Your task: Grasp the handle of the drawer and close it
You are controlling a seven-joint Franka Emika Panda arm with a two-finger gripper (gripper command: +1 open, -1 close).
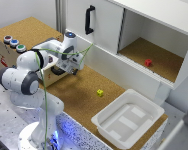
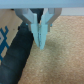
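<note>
The drawer [image 1: 53, 74] juts out of the cork-topped wooden box [image 1: 29, 30], which carries coloured buttons, at the exterior view's left. My arm covers most of the drawer, and the handle shows just below my gripper in that view. My gripper [image 1: 74, 71] hangs just off the drawer's front, low over the cork surface. In the wrist view the pale fingers [image 2: 37, 31] are pressed together with nothing between them, so the gripper [image 2: 41, 44] is shut. A blurred black bar [image 2: 16, 55], apparently the handle, lies beside the fingers and outside their grip.
A large white cabinet [image 1: 106, 25] with a black handle [image 1: 89, 20] stands behind; a red cube [image 1: 148, 62] sits in its cork-floored compartment. A yellow cube [image 1: 100, 92] lies on the cork table [image 1: 79, 97]. A white tub [image 1: 128, 119] stands at the exterior view's lower right.
</note>
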